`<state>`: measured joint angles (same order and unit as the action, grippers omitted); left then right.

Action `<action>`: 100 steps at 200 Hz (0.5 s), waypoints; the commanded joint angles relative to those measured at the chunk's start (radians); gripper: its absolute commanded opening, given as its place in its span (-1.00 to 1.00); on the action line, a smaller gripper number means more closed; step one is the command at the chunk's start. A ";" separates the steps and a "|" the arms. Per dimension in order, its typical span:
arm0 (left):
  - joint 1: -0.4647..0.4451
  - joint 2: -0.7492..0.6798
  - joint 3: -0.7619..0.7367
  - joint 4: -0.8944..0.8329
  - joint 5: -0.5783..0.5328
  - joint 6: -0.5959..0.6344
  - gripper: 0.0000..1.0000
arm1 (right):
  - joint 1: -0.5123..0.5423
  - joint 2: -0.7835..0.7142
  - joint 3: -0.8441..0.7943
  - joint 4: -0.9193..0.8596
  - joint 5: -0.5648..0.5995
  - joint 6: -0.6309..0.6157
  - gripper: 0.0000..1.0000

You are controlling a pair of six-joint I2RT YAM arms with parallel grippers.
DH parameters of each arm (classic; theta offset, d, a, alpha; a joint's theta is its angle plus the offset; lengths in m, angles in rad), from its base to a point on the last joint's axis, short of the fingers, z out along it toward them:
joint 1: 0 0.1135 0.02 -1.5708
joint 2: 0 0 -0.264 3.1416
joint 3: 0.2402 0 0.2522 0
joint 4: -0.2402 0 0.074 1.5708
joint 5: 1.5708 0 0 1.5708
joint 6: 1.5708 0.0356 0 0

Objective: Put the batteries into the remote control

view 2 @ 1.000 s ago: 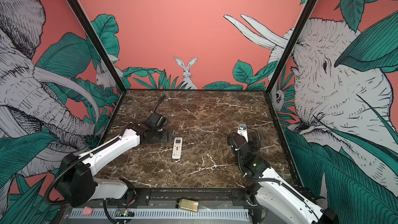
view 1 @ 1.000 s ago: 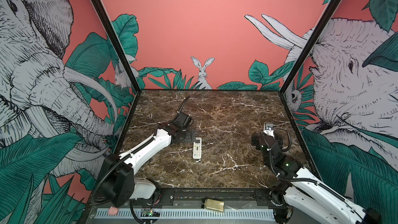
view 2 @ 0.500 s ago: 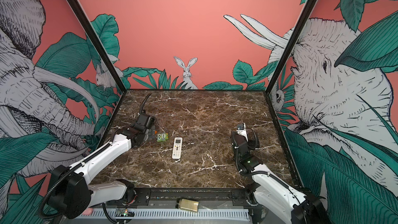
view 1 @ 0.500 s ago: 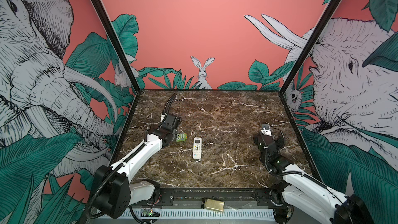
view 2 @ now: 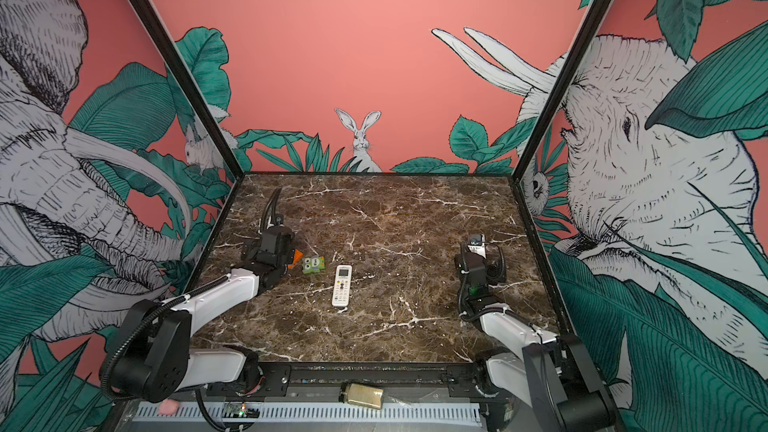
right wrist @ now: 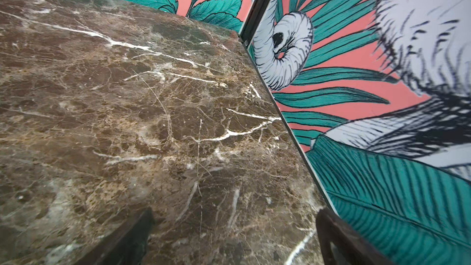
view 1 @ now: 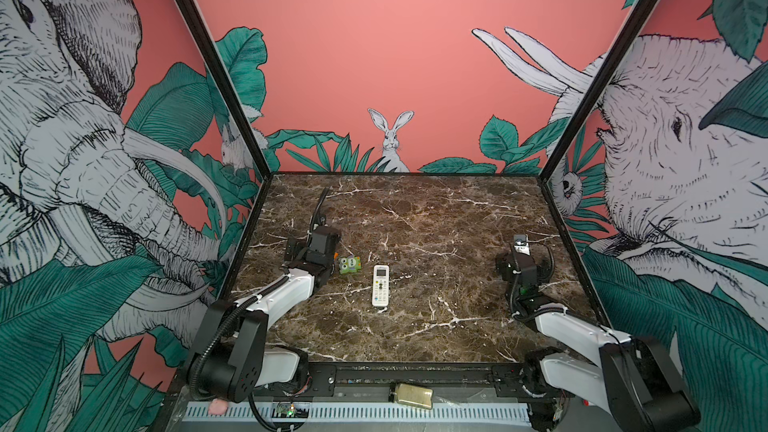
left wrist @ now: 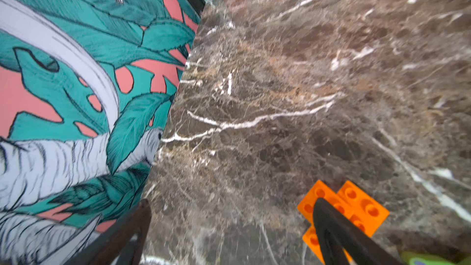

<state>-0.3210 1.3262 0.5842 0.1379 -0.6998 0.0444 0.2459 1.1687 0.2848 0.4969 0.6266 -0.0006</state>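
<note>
Looking down in both top views, the remote control [view 1: 380, 285] [view 2: 342, 285] lies flat on the brown marble table [view 1: 436, 218], with buttons and small screen upward. Its long side points to the back wall, and it sits nearer to the left arm than to the right one. Toward the left arm [view 1: 286, 288], a green owl-faced block [view 1: 349, 264] lies near the remote control but apart from it. Some orange bricks [view 2: 296, 257] show right next to that arm's black wrist. The right arm [view 1: 521, 272] stands well apart from the remote control, near the right wall. A small jar [view 1: 411, 396] lies on the front rail, outside the table. From the left wrist camera, which is somewhat blurred, the left gripper [left wrist: 229, 238] has its two dark fingers [left wrist: 122, 233] spread wide and it holds nothing. One finger crosses in front of the orange bricks [left wrist: 356, 205], which lie on the marble, but I cannot tell whether it touches them. A little green of the owl-faced block shows at the edge of this view. From the right wrist camera, the right gripper [right wrist: 234, 240] is spread wide too. Its fingers [right wrist: 127, 240] stand far from each other above the marble, close to the painted wall, and nothing is between them.
</note>
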 commanded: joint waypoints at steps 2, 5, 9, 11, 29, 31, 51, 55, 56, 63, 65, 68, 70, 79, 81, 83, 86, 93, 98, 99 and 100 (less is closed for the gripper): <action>0.016 0.018 -0.043 0.202 0.033 0.054 0.99 | -0.025 0.052 0.046 0.126 -0.072 0.007 0.98; 0.017 0.021 -0.049 0.217 0.038 0.054 0.99 | -0.027 0.060 0.050 0.132 -0.079 0.005 0.98; 0.020 0.024 -0.057 0.237 0.044 0.055 0.99 | -0.029 0.070 0.058 0.135 -0.088 0.001 0.98; 0.021 0.027 -0.062 0.247 0.048 0.055 0.99 | -0.030 0.073 0.061 0.135 -0.092 0.002 0.98; 0.036 0.043 -0.099 0.342 0.085 0.057 0.99 | -0.042 0.121 0.083 0.162 -0.119 0.000 0.98; 0.038 0.044 -0.102 0.352 0.089 0.057 0.99 | -0.043 0.127 0.083 0.167 -0.123 0.000 0.98; 0.063 0.064 -0.106 0.396 0.123 0.054 0.99 | -0.060 0.184 0.095 0.238 -0.154 0.001 0.98; 0.069 0.069 -0.106 0.405 0.133 0.053 0.99 | -0.063 0.192 0.099 0.237 -0.158 0.001 0.98; 0.072 0.070 -0.105 0.407 0.136 0.053 0.99 | -0.063 0.197 0.101 0.237 -0.160 -0.002 0.98; 0.085 0.078 -0.100 0.412 0.150 0.045 0.99 | -0.068 0.208 0.105 0.245 -0.173 -0.010 0.98; 0.089 0.081 -0.099 0.414 0.156 0.044 0.99 | -0.069 0.210 0.106 0.245 -0.178 -0.014 0.98; 0.093 0.085 -0.096 0.418 0.163 0.040 0.99 | -0.072 0.211 0.109 0.244 -0.184 -0.017 0.98; 0.098 0.087 -0.094 0.421 0.169 0.038 0.99 | -0.072 0.213 0.110 0.244 -0.189 -0.020 0.98; 0.112 0.100 -0.087 0.431 0.198 0.035 0.99 | -0.085 0.219 0.107 0.261 -0.215 -0.027 0.98; 0.113 0.105 -0.084 0.430 0.202 0.038 0.99 | -0.090 0.220 0.106 0.268 -0.220 -0.027 0.98; 0.114 0.108 -0.079 0.429 0.203 0.040 0.99 | -0.093 0.221 0.104 0.271 -0.226 -0.026 0.98; 0.115 0.114 -0.074 0.426 0.201 0.044 0.99 | -0.099 0.224 0.101 0.278 -0.232 -0.026 0.98; 0.115 0.123 -0.069 0.430 0.205 0.052 0.99 | -0.116 0.228 0.097 0.296 -0.245 -0.018 0.98; 0.115 0.123 -0.069 0.431 0.214 0.058 0.99 | -0.127 0.235 0.093 0.310 -0.254 -0.012 0.98; 0.116 0.123 -0.069 0.430 0.217 0.059 0.99 | -0.128 0.236 0.092 0.315 -0.255 -0.011 0.98; 0.117 0.123 -0.069 0.430 0.219 0.059 0.99 | -0.129 0.237 0.091 0.320 -0.257 -0.010 0.98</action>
<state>-0.2173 1.4372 0.4919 0.5079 -0.5411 0.0830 0.1555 1.3926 0.3756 0.6903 0.4339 -0.0120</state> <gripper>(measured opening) 0.995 0.989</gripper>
